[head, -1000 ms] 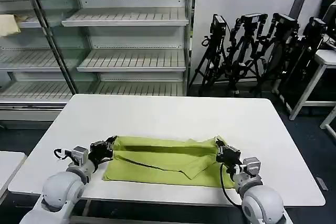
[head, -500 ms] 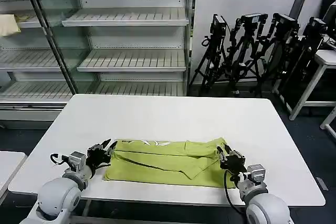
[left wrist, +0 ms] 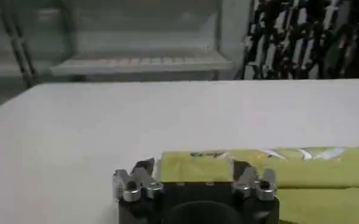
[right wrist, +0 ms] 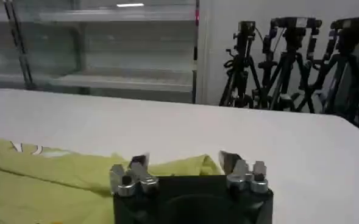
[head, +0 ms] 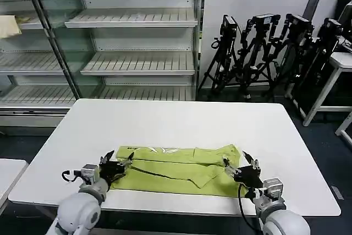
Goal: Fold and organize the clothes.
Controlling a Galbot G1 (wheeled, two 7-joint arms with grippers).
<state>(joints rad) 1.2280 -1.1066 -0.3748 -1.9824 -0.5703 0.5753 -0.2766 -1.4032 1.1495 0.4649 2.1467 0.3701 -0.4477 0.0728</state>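
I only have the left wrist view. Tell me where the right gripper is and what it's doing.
Observer: In the head view the right gripper sits at the right end of the shirt, fingers spread, gripping nothing.
Operator: Give me the shirt's overall shape.
Observer: It lies as a long flat band across the near part of the table, with a flap folded over along its length.
Operator: Confirm my left gripper from outside.
Observer: The left gripper is at the shirt's left end, also open, with no fabric between its fingers.
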